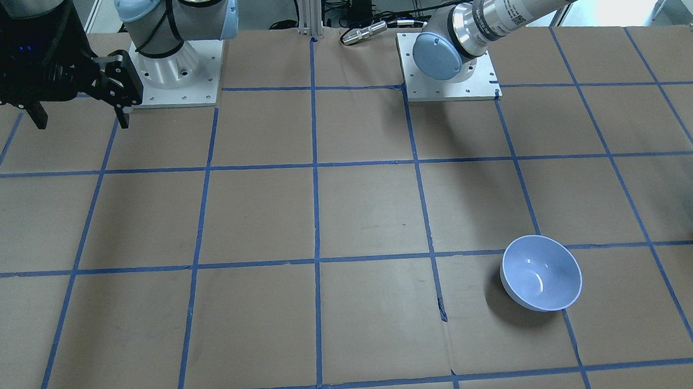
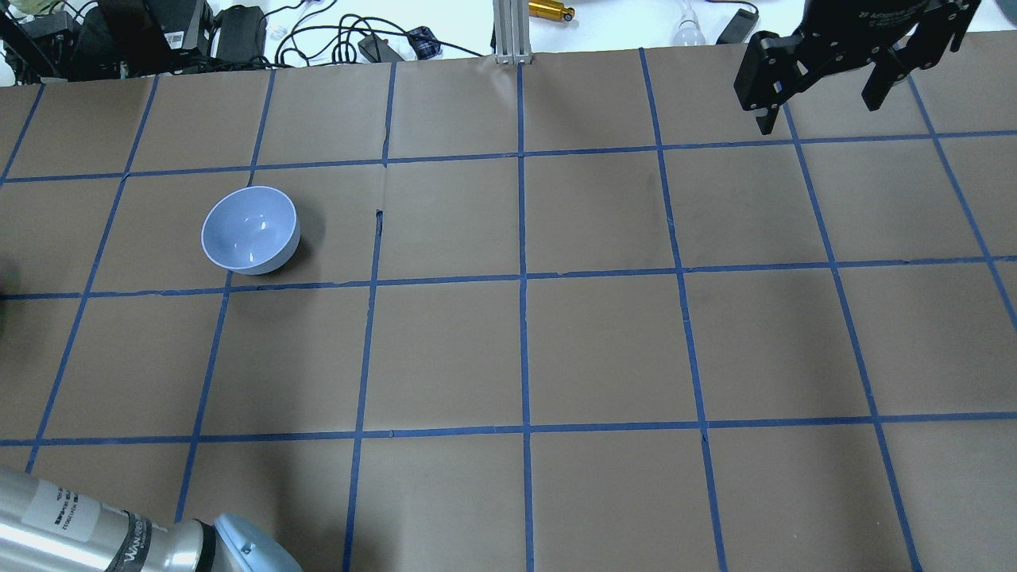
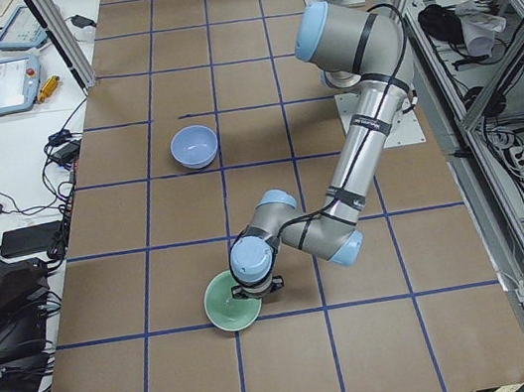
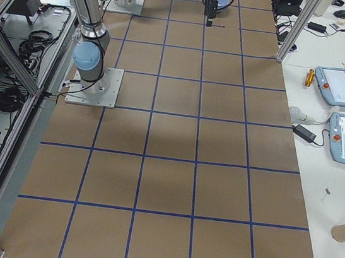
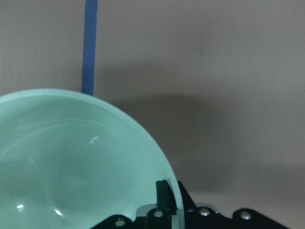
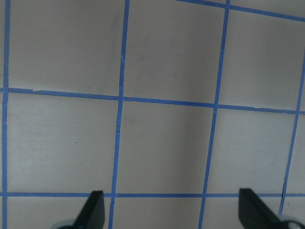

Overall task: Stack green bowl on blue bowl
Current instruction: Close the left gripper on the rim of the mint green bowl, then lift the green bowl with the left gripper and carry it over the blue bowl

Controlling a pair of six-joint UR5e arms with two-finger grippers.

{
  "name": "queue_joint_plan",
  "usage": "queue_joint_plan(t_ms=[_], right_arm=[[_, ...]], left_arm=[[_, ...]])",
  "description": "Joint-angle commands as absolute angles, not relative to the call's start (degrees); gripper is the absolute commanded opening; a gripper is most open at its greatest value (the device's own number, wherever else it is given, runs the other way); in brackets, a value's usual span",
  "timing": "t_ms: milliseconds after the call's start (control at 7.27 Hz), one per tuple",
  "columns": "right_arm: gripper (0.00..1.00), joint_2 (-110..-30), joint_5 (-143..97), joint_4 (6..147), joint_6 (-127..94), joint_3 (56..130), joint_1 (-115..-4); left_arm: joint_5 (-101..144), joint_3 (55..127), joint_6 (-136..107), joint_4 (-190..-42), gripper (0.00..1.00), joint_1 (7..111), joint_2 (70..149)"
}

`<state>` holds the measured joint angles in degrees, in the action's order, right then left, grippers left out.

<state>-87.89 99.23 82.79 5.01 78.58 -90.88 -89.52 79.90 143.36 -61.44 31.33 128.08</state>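
Green bowl (image 3: 225, 310) stands on the table (image 2: 604, 349) close to the end on the robot's left, about halfway between the robot's edge and the operators' edge. In the front-facing view only a small part of it shows at the border of the picture. The left claw (image 3: 255, 290) is down at this bowl's rim, on the side nearer to the robot. In the left wrist view one finger (image 5: 163, 192) is inside the bowl against the rim and the black body of the claw is just outside it, so the claw is pinching the rim. From the side view the bowl seems to rest on the table, but I cannot tell this for sure. The blue bowl (image 2: 250, 230) stands upright and empty in the left half of the table, somewhat toward the operators' edge, with its base beside a line of blue tape (image 2: 523, 278). It is well apart from the green bowl, and nothing touches it. The right claw (image 2: 820, 111) hangs high above the right half of the table with its fingers spread wide and nothing between them. Its wrist view shows only brown paper and tape lines under it.
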Motion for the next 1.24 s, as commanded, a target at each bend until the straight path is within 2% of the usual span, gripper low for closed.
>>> queue_joint_plan(t_ms=[0, 550, 826, 1101], right_arm=[[1.0, -87.89, 99.23, 82.79, 5.01, 78.57, -90.88], [1.0, -87.89, 99.23, 82.79, 5.01, 78.57, -90.88], [1.0, -87.89, 99.23, 82.79, 5.01, 78.57, -90.88], [1.0, -87.89, 99.23, 82.79, 5.01, 78.57, -90.88]], left_arm=[[-89.21, 79.63, 142.91, -62.04, 0.0, 32.77, 125.18], [-86.68, 80.16, 142.74, -68.78, 0.0, 43.39, 115.78], [-86.13, 80.5, 140.38, -74.51, 0.0, 52.6, 111.03], [-85.96, 85.48, 133.02, -76.11, 0.0, 60.52, 107.16]])
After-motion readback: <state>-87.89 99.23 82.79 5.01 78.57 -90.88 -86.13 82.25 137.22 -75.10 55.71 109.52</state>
